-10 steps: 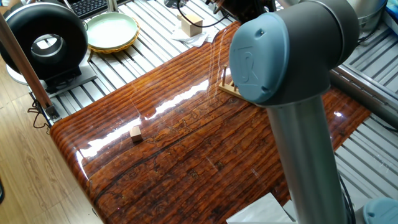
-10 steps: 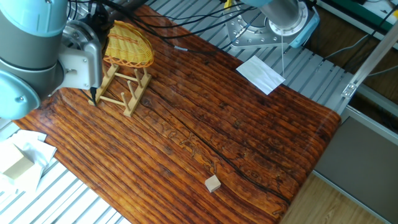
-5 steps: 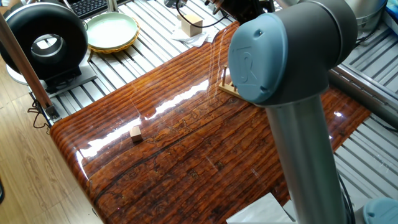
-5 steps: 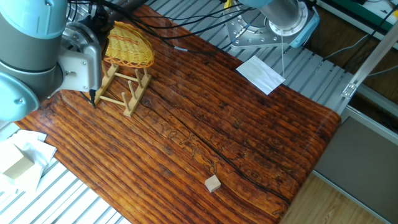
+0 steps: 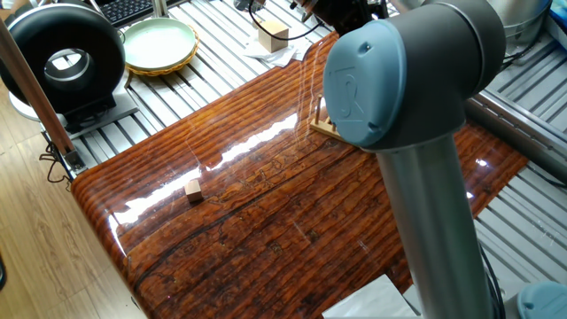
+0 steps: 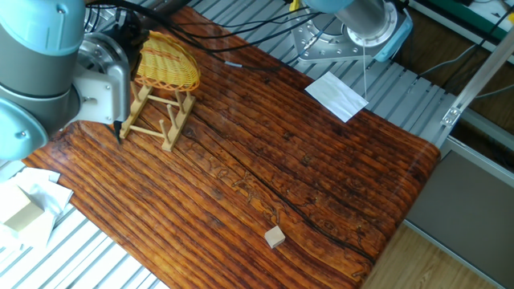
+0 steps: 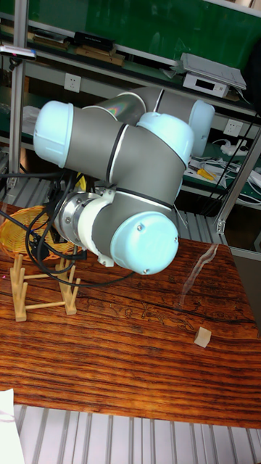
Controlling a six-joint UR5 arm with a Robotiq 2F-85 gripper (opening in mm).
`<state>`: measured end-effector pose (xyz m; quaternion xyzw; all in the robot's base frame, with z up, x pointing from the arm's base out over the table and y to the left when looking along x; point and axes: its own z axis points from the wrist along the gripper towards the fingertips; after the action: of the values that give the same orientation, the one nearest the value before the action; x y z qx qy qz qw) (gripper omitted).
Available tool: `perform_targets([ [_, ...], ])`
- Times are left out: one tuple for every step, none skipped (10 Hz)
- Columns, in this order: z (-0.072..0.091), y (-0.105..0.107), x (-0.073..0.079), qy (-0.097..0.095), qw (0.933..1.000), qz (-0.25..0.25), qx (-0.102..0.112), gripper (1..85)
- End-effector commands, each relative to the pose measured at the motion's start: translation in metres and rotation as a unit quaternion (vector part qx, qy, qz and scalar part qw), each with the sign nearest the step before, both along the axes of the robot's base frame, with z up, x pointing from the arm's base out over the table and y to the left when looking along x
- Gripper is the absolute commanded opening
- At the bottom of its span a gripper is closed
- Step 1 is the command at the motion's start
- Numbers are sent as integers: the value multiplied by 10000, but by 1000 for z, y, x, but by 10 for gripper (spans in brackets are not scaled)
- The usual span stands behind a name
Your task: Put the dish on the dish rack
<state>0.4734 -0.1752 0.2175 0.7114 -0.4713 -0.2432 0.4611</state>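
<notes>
Wickerwork in golden yellow, the shallow oval woven dish [image 6: 166, 61] with its scalloped braided rim sits tilted on top of the small light-wood dish rack [image 6: 157, 119], leaning on the upright round dowel pegs at the rack's far end rather than dropped between a pair. We judge the placing step nearly done: what we want is the rim settled low between two pegs so the dish leans steadily, and any release made gently, since a light, springy weave can rock or roll off smooth round dowels. The gripper is ordered fully closed, beside the dish's rim; the grey and pale blue arm [image 6: 48, 56] partly hides it, so contact with the dish stays uncertain. The rack's slatted base rests flat on the glossy, ridged red-brown wooden table [image 6: 321, 160], slick enough to let the rack slide if nudged. Well apart lie a small pale wooden cube [image 6: 275, 237] and a white sheet of paper [image 6: 337, 95].
</notes>
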Motion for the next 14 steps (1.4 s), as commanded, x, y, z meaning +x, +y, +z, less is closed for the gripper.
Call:
perform_targets([
  [-5, 2, 2, -9, 10000, -10, 80, 10],
  [-5, 2, 2, -3, 10000, -3, 92, 10],
  [-6, 2, 3, 7, 10000, 8, 94, 10],
  [-7, 2, 3, 16, 9999, 19, 112, 10],
  [-9, 2, 4, 20, 9999, 35, 153, 10],
  [-12, 4, 4, -2, 9998, 22, 200, 10],
  [-14, 5, 4, -33, 9998, -2, 221, 10],
  [-14, 5, 4, -49, 9998, -21, 207, 10],
  [-14, 6, 4, -49, 9998, -33, 202, 10],
  [-14, 6, 5, -53, 9998, -37, 196, 10],
  [-14, 5, 4, -49, 9998, -33, 202, 10],
  [-15, 6, 5, -46, 9997, -30, 224, 10],
  [-15, 7, 5, -55, 9997, -41, 237, 10],
  [-18, 10, 5, -102, 9995, -97, 270, 20],
])
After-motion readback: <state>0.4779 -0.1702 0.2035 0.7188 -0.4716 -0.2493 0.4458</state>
